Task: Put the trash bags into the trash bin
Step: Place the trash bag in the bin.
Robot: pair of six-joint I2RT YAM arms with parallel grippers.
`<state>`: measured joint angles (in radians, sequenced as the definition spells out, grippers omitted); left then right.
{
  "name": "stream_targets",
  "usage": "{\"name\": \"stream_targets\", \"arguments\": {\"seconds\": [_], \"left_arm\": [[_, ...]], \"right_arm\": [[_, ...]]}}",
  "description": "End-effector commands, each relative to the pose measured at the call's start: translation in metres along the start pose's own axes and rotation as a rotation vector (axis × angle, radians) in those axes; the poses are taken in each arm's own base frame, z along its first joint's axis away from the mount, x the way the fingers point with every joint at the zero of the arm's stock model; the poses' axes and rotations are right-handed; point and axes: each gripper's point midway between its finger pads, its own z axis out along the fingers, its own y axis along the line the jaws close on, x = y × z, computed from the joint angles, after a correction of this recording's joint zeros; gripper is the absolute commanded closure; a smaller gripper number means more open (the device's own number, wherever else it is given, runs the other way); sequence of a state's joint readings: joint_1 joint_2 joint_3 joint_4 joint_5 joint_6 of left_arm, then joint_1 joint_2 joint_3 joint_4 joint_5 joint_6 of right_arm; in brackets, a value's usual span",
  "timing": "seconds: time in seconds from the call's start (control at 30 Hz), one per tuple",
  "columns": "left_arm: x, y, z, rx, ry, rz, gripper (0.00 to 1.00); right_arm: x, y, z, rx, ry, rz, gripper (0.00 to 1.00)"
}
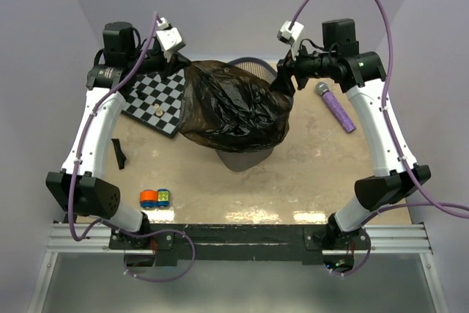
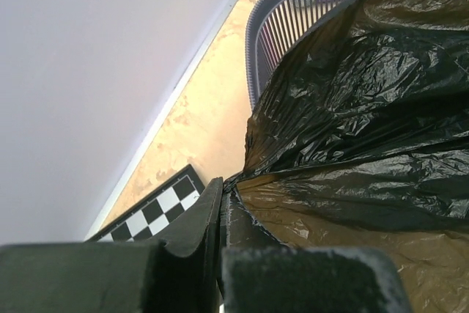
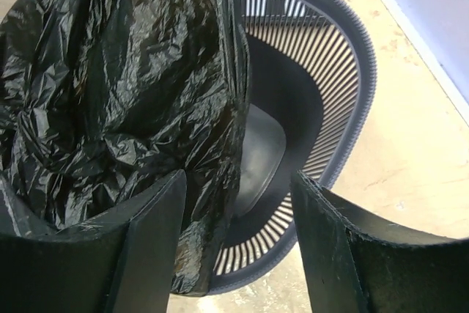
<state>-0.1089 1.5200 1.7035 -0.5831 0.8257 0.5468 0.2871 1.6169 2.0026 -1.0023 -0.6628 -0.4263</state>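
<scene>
Big black trash bag (image 1: 234, 104) is ballooned right over the top of the bin (image 3: 360, 56) in the middle of the bench (image 1: 315, 174), covering most of the mouth and spilling toward the left and near sides rather than sitting inside. The left end effector (image 2: 222, 199) is clamped tight on a pinch of film at the bag's far-left edge. The right end effector (image 3: 238, 181) is spread wide over the bin's right side, gripping nothing, with the bag's edge hanging loose between its fingers. Here's the danger: that film is thin and slippery, so if the left lets go now, I'd expect the bulk to slide down the outside onto the bench. A hard shove down could snag the plastic on the rim or tip the bin, since it narrows toward its base. Trapped air may also puff the bag back up. Inside the bin, the right wrist view shows a bare floor and slatted walls, with only a fold of the bag dipping in along one side. Near left on the bench lies a small black strip (image 1: 119, 153), possibly another bag, outside the bin.
</scene>
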Motion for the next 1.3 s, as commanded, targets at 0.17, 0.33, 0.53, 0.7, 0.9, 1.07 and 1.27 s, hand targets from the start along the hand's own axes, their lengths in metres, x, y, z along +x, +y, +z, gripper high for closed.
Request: {"name": "stream_targets", "arguments": {"seconds": [0.17, 0.33, 0.53, 0.7, 0.9, 1.07, 1.27], "left_arm": [[-0.026, 0.008, -0.011, -0.058, -0.065, 0.05, 1.0], [-0.025, 0.012, -0.01, -0.072, -0.064, 0.053, 1.0], [-0.003, 0.029, -0.006, -0.151, -0.005, 0.08, 1.0], [0.008, 0.054, 0.002, -0.221, 0.038, 0.095, 1.0], [0.013, 0.066, 0.017, -0.231, 0.034, 0.086, 1.0], [0.024, 0.073, 0.028, -0.225, 0.049, 0.054, 1.0], [0.034, 0.083, 0.035, -0.255, 0.065, 0.02, 1.0]], "right_arm": [[0.015, 0.017, 0.002, -0.069, 0.016, 0.008, 0.35], [0.023, 0.009, 0.01, -0.032, 0.039, 0.015, 0.52], [0.011, -0.035, -0.001, 0.175, 0.033, -0.02, 1.0], [-0.005, -0.057, -0.018, 0.27, -0.005, -0.028, 1.0], [0.017, -0.081, -0.023, 0.357, 0.051, 0.02, 1.0], [0.04, -0.097, -0.027, 0.4, 0.1, 0.071, 1.0], [0.061, -0.105, -0.032, 0.423, 0.145, 0.105, 1.0]]}}
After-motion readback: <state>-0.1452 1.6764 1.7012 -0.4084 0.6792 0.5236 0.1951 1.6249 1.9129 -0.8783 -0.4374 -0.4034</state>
